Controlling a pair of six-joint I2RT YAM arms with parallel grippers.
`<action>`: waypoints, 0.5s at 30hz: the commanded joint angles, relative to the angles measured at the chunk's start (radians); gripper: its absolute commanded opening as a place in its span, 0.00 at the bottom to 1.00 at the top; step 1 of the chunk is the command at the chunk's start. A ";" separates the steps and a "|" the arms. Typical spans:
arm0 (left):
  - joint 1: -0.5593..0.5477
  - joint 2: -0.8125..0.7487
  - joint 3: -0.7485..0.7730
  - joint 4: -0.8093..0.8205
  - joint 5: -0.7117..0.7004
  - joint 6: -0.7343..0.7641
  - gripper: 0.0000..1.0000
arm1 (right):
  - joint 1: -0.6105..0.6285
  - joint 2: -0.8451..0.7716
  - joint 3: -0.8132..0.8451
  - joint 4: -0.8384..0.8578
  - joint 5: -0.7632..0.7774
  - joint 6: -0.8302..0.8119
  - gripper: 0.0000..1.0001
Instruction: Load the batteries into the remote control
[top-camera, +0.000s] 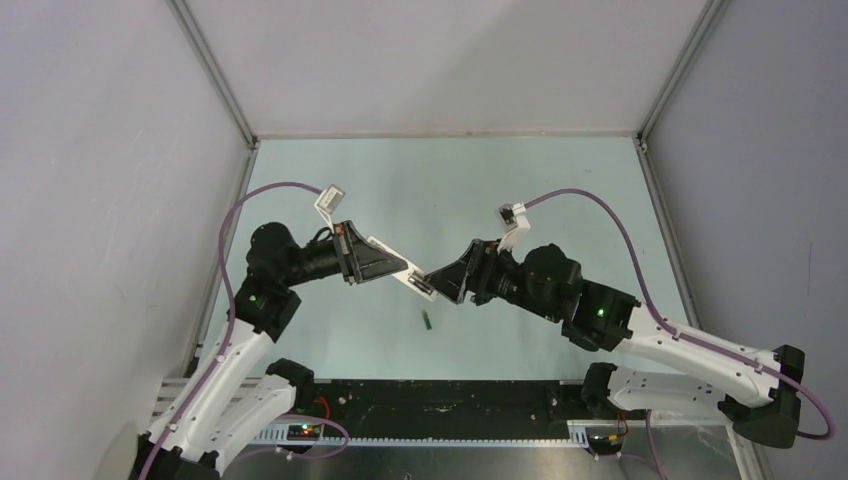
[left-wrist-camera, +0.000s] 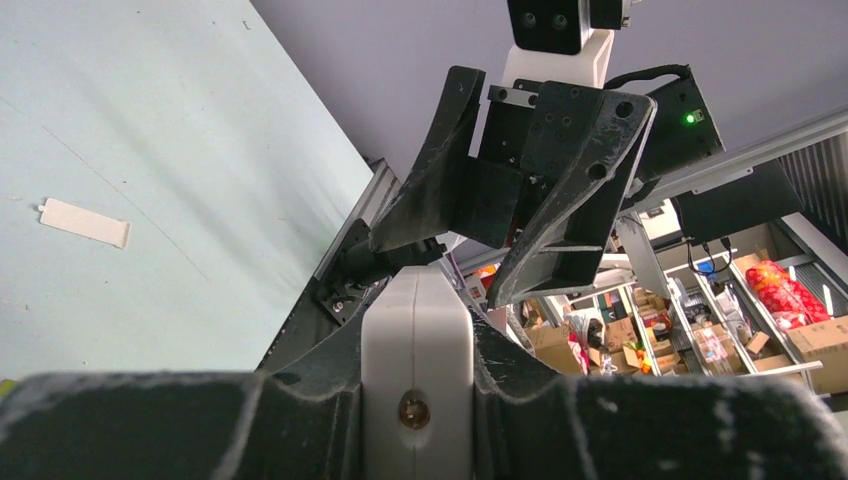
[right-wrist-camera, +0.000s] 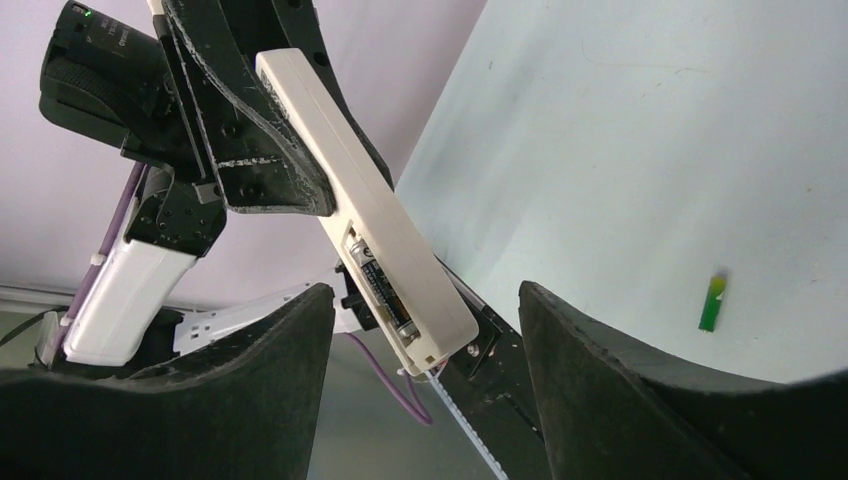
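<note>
My left gripper (top-camera: 398, 268) is shut on the white remote control (top-camera: 418, 282) and holds it above the table. In the left wrist view its end (left-wrist-camera: 415, 330) sits clamped between the jaws. In the right wrist view the remote (right-wrist-camera: 370, 215) shows its open bay with a blackish battery (right-wrist-camera: 382, 288) lying in it. My right gripper (top-camera: 440, 285) is open and empty. Its jaws stand on either side of the remote's free end without touching it. The green battery (top-camera: 426, 320) lies on the table just below the grippers, and shows in the right wrist view (right-wrist-camera: 712, 301).
A flat white strip (left-wrist-camera: 85, 222) lies on the pale green table (top-camera: 450, 180). Grey walls on a metal frame (top-camera: 215, 75) close in the left, back and right. A black rail (top-camera: 440, 400) runs along the near edge between the arm bases.
</note>
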 joint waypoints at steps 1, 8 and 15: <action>0.000 -0.022 0.041 0.029 0.006 0.038 0.00 | -0.005 -0.027 0.005 -0.016 0.015 -0.049 0.70; 0.002 -0.013 0.045 0.025 0.003 0.039 0.00 | -0.004 -0.007 0.005 -0.011 -0.023 -0.085 0.49; 0.005 -0.004 0.056 0.018 -0.003 0.035 0.00 | -0.002 0.013 0.005 -0.016 -0.050 -0.093 0.46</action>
